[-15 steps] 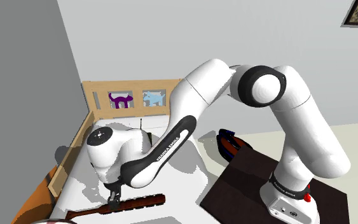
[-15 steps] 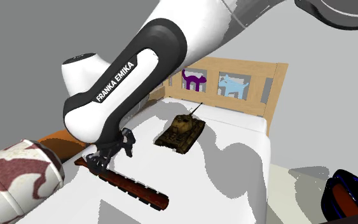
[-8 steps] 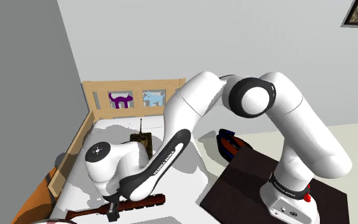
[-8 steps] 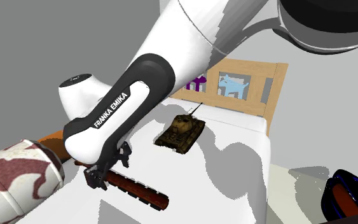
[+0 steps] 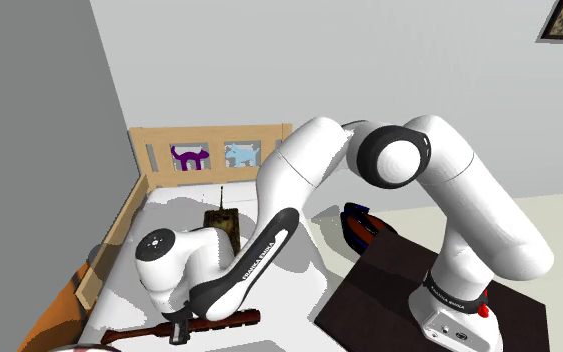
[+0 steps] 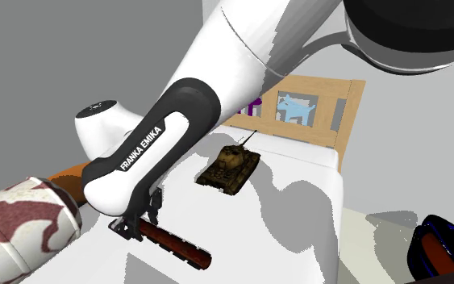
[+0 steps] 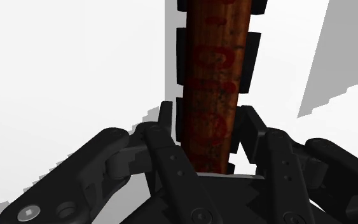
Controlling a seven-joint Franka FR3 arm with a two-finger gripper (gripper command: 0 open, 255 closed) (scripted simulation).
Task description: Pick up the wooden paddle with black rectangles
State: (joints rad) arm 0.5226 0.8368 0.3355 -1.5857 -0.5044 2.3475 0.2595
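Right beneath the end effector (image 7: pixel 209 124) lies the paddle (image 7: pixel 215 57) (reddish-brown).

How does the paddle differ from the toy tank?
The reddish-brown wooden paddle with black rectangles is long and flat, lying at the end effector; the olive-brown toy tank is squat, standing clear of it nearer the wooden headboard. Both rest on the white bed.

Bright even light, hard-edged grey shadows of arm (image 5: pixel 299 180) on white surface (image 6: pixel 241 206)
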